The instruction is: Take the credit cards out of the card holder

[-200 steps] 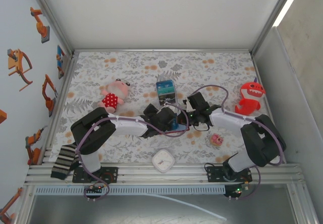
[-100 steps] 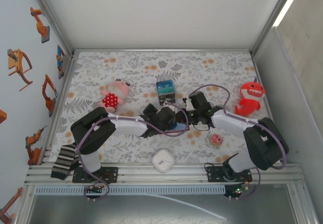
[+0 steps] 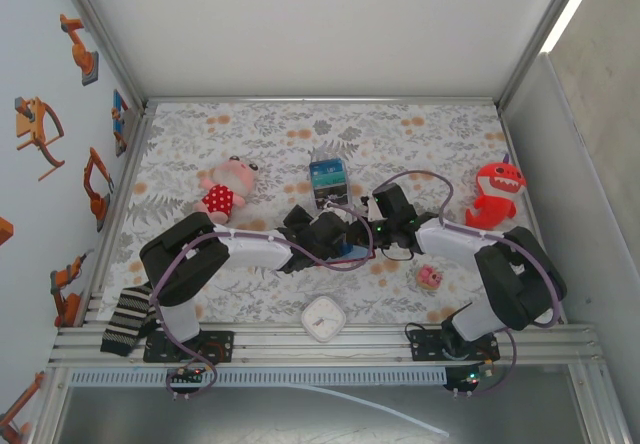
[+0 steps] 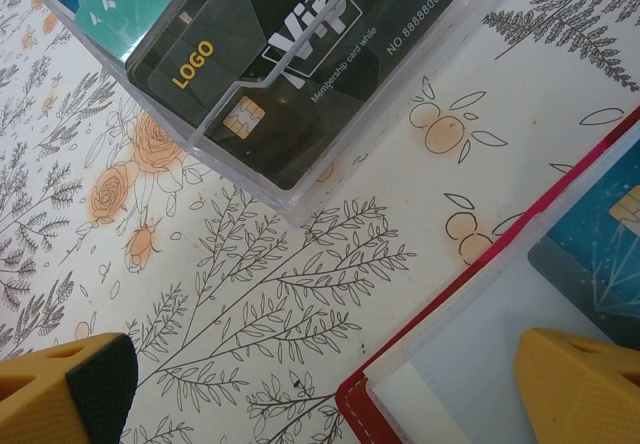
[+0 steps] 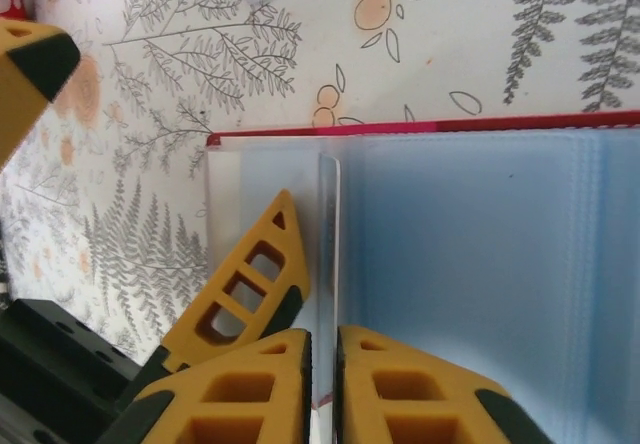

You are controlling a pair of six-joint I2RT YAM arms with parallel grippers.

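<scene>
Under all else, flowered table (image 3: 250,134). Over the card holder (image 5: 480,224), at mid-table, left arm (image 3: 255,249) reaching in from the holder's left and right arm (image 3: 455,239) from its right. Well left of the holder, pink plush doll (image 3: 225,192); well right of it, red shark toy (image 3: 495,192). Just beyond the holder, clear plastic box (image 4: 300,84) with a black VIP card and a teal one inside, apart from the holder's red rim. Between the holder and the arm bases, white square clock-like thing (image 3: 323,317). Holder itself lying open and flat on the cloth, red rim around blue-grey see-through pockets. Above the holder's corner, left gripper (image 4: 320,389), yellow fingers spread wide, nothing between them, one over a pocket and one over bare cloth. At the holder's middle, right gripper (image 5: 322,384), fingers pressed nearly together, clamped on a thin pale sheet (image 5: 329,224) standing edge-on from the pockets; card or pocket leaf, cannot tell. Inside one pocket of the holder, teal-blue credit card (image 4: 615,239) with a chip.
</scene>
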